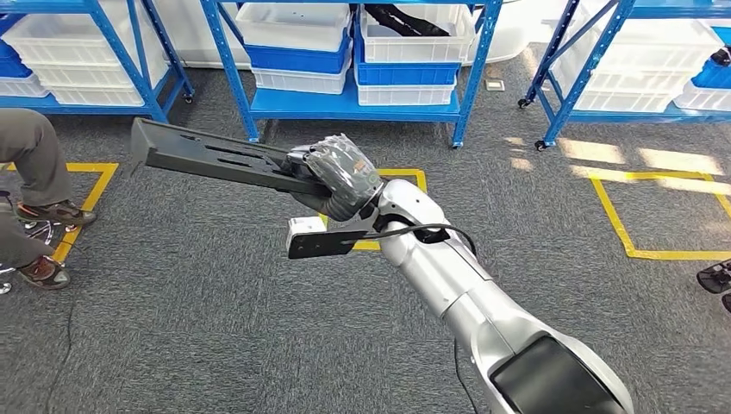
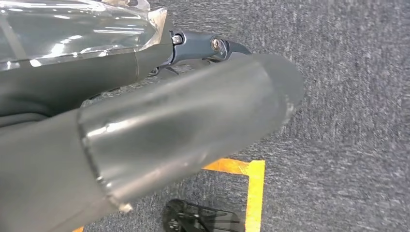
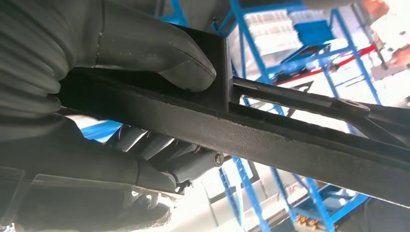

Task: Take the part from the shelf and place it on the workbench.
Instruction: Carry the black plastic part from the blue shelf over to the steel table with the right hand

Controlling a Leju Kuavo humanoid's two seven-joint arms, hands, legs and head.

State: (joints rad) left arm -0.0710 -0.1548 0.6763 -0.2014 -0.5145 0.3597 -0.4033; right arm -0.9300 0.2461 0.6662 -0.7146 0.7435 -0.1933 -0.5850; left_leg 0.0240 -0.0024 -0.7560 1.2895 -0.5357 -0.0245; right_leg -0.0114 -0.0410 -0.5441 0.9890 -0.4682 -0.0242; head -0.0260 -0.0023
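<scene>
Right hand [image 1: 338, 175] fingers [image 3: 145, 43] clamp black part [image 1: 211, 155]; left hand's fingers' state unclear.

The right hand [image 1: 338, 175] covers the near end of the black part [image 1: 207, 153], so how the part ends there cannot be told; in the right wrist view the part's far end runs off the picture's edge. A person's leg [image 1: 30, 159] and shoes are cut off at the head view's left edge. The shelves [image 1: 345, 105] lose their upper levels at the top edge. In the left wrist view, the left hand [image 2: 183, 125] is seen only in part, and its state cannot be told.
</scene>
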